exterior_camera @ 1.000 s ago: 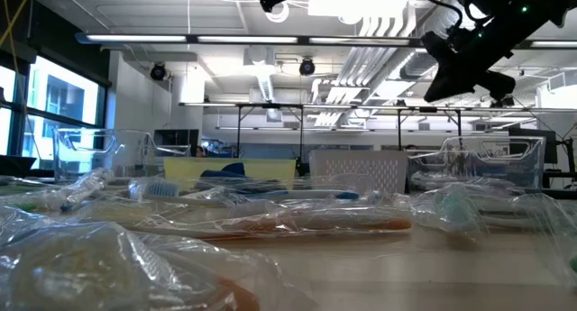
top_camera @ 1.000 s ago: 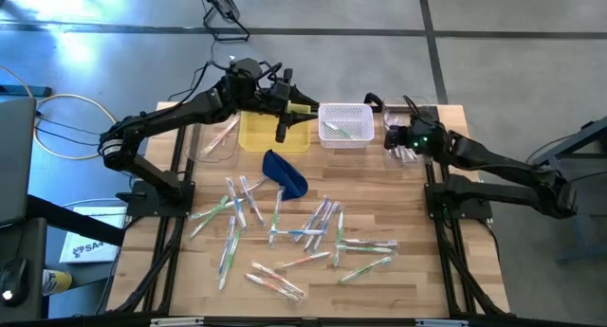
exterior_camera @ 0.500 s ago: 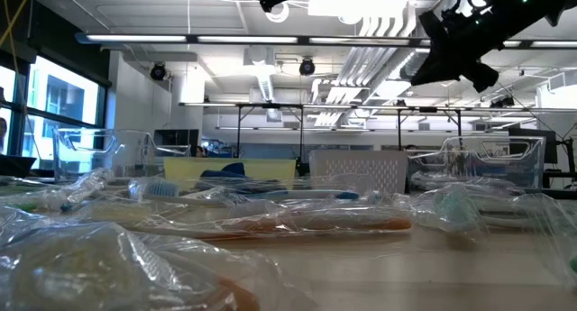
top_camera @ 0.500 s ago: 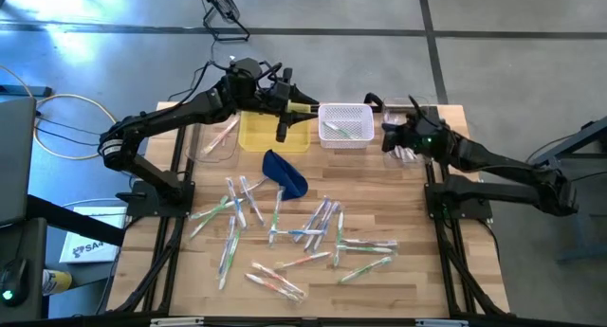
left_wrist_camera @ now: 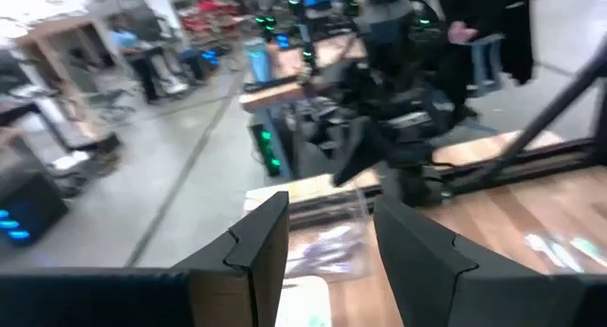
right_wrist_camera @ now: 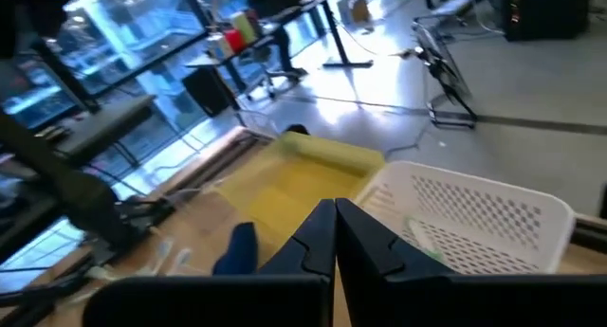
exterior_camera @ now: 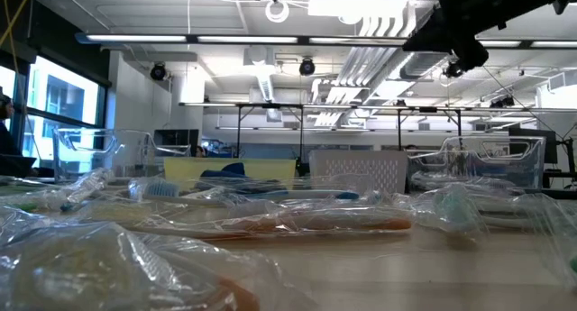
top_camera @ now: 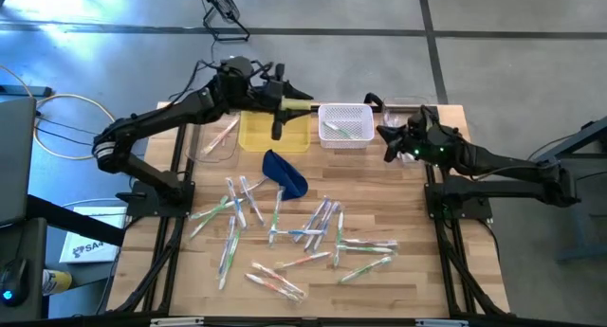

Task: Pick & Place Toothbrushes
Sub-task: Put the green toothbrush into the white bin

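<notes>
Several toothbrushes (top_camera: 285, 234) in clear wrappers lie scattered on the wooden table. More lie in the white basket (top_camera: 344, 125) and in the clear bin (top_camera: 218, 137) at the far left. My left gripper (top_camera: 302, 104) hangs open over the far end of the yellow bin (top_camera: 261, 130), with nothing between its fingers (left_wrist_camera: 332, 242). My right gripper (top_camera: 386, 133) is shut and holds nothing. It hangs high between the white basket and the clear bin (top_camera: 406, 111) at the far right, pointing toward the basket (right_wrist_camera: 474, 213).
A dark blue pouch (top_camera: 286, 172) lies just in front of the yellow bin. The bins and basket stand in a row along the table's far edge. In the low view, wrapped toothbrushes (exterior_camera: 270, 223) fill the foreground. A person stands beyond the table in the left wrist view.
My right gripper has risen from over the clear bin at the far right and swung toward the white basket, tipping up to nearly level. My left gripper has risen a little over the yellow bin.
</notes>
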{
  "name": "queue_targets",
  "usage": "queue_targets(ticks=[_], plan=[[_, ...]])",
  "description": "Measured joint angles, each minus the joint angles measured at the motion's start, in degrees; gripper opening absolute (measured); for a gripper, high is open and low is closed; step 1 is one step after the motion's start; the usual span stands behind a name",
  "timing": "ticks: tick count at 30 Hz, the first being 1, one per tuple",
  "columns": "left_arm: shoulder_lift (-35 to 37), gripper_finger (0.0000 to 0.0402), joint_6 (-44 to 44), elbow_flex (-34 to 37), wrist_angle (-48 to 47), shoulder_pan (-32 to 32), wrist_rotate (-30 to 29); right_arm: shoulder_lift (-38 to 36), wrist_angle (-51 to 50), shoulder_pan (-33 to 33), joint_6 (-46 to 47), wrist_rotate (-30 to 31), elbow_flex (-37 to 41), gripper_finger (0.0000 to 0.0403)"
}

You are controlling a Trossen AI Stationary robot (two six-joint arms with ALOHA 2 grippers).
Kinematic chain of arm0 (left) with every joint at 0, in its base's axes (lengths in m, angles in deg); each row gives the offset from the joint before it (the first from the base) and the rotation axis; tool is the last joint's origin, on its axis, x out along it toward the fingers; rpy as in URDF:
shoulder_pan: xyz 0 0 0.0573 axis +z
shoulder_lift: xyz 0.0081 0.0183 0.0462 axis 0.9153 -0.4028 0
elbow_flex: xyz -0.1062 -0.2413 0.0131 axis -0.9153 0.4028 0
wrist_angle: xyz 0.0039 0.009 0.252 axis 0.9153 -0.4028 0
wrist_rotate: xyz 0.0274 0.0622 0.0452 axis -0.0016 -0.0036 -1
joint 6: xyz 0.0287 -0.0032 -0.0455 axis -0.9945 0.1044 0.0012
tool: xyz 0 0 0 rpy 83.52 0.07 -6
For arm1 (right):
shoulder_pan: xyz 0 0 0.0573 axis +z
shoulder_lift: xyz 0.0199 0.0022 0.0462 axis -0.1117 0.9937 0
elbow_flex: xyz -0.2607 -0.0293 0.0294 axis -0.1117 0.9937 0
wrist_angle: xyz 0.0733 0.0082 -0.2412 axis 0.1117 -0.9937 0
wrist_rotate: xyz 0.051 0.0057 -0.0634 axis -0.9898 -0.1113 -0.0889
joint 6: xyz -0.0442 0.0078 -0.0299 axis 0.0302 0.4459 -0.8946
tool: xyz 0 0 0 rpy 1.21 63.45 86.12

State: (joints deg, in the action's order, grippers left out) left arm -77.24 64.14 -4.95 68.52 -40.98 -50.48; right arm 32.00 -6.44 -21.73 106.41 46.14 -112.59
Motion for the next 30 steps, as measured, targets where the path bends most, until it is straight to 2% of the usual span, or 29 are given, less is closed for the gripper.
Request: queue_targets(ticks=[8,13,22,26,30], plan=[[4.3,0.0152,-5.3,0.0,-7.0,-4.5,-12.1,-0.4,4.5,3.9,-2.5,1.0,0.0,0.0002],[6.0,0.0152,-7.9,0.0,-7.8,-7.4,-13.3,-0.4,6.8,5.1,-4.1,1.0,0.0,0.0002],[7.9,0.0152,-10.2,0.7,-5.1,-7.4,-12.9,-0.4,6.8,5.3,-4.1,0.8,0.0,0.0002],[10.0,0.0152,-9.9,7.2,4.1,-7.4,-11.7,-0.4,6.8,5.3,-4.0,0.8,0.0,0.0002],[13.1,0.0152,-5.7,16.3,12.3,-7.3,-11.9,-0.4,6.8,5.3,-3.9,0.4,0.0,0.0002]])
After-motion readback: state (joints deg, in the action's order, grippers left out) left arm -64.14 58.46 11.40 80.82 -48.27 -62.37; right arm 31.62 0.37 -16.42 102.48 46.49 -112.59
